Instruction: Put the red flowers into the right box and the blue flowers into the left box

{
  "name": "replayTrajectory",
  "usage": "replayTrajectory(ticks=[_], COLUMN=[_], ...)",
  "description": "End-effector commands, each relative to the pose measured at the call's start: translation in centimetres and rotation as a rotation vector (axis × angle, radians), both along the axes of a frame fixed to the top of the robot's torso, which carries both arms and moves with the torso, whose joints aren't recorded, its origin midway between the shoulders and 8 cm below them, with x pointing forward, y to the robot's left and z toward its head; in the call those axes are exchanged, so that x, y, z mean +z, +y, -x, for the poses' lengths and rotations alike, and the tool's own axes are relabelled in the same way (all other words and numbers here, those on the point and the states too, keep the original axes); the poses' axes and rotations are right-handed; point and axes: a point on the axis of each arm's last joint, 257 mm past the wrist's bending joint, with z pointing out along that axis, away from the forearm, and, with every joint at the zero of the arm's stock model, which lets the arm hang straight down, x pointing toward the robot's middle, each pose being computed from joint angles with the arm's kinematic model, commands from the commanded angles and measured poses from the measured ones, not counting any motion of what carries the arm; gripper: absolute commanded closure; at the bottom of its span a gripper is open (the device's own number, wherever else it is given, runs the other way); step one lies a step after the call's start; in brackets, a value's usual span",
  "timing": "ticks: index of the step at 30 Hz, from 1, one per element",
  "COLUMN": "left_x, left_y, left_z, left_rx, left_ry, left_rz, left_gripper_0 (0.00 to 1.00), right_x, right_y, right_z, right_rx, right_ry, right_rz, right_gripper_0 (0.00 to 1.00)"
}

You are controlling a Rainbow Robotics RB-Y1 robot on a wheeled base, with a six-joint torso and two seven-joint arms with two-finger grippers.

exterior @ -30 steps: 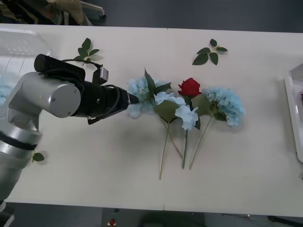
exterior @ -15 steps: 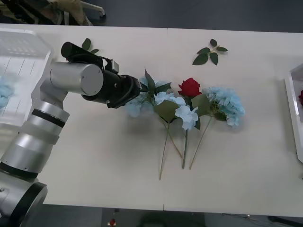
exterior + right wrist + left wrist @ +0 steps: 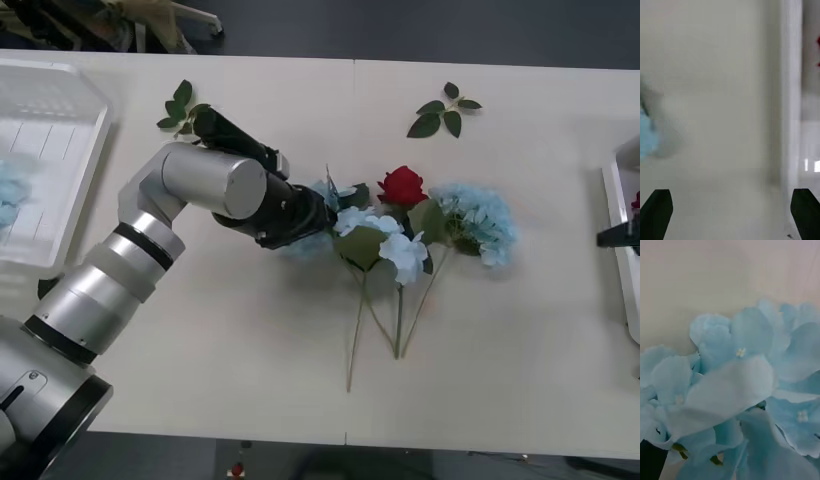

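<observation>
The blue flowers (image 3: 400, 235) are laid on a cream table (image 3: 520, 340), beside the red rose (image 3: 402, 184). The left gripper (image 3: 322, 215) is pushed into them; its jaws cannot be told. The right gripper (image 3: 730, 213) is held wide apart near the right box (image 3: 622, 240).

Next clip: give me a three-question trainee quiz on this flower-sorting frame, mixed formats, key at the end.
1. True or false: the left gripper is at a blue flower head.
2. How many red flowers lie among the blue flowers on the table? A) none B) one C) three
3. Fill in: the right gripper has its fingers ____, beside the right box.

Key: 1 true; 2 B; 3 open.
</observation>
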Motion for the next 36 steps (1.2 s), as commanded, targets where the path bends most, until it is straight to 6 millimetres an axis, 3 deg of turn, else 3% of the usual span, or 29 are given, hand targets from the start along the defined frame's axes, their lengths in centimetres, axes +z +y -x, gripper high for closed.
replayTrajectory(ticks=[1, 6, 9, 10, 12, 14, 17, 23, 30, 32, 36], left_x=[0.6, 0.3, 1.5, 2.0, 3.2, 3.6, 3.0, 3.6, 8.8, 10.4, 15.9], left_y=[-1.7, -1.3, 0.6, 1.2, 2.9, 3.7, 4.4, 5.2, 7.0, 7.6, 9.8], left_z=[0.4, 0.3, -1.8, -2.4, -4.0, -4.6, -4.7, -5.3, -5.6, -4.7, 0.1], left_rx=[-0.009, -0.004, 0.038, 0.054, 0.071, 0.068, 0.070, 0.083, 0.093, 0.063, -0.084], left_ry=[-0.001, -0.010, -0.061, -0.075, -0.121, -0.143, -0.128, -0.142, -0.149, -0.136, -0.094], left_rz=[0.000, -0.018, -0.039, -0.038, -0.054, -0.067, -0.068, -0.060, 0.007, -0.015, -0.162], left_gripper_0=[0.08, 0.08, 0.09, 0.14, 0.73, 0.88, 0.99, 1.00, 1.00, 1.00, 1.00], right_x=[2.2, 2.6, 2.3, 2.2, 1.7, 1.3, 0.6, -0.4, -1.6, -2.0, -3.3], right_y=[5.0, 9.6, 12.6, 13.5, 15.5, 16.6, 18.7, 22.0, 24.0, 24.2, 24.8], right_z=[-0.2, 0.4, -0.1, -0.4, -1.3, -1.9, -2.9, -4.2, -5.7, -6.0, -6.8], right_rx=[-0.036, 0.004, 0.023, 0.027, 0.033, 0.036, 0.039, 0.075, 0.074, 0.073, 0.082], right_ry=[-0.036, -0.022, -0.025, -0.025, -0.038, -0.047, -0.054, -0.056, -0.046, -0.040, -0.034], right_rz=[-0.104, -0.143, -0.161, -0.168, -0.163, -0.151, -0.148, -0.146, -0.158, -0.149, -0.114], right_gripper_0=[0.07, 0.07, 0.07, 0.08, 0.07, 0.07, 0.07, 0.07, 0.08, 0.07, 0.07])
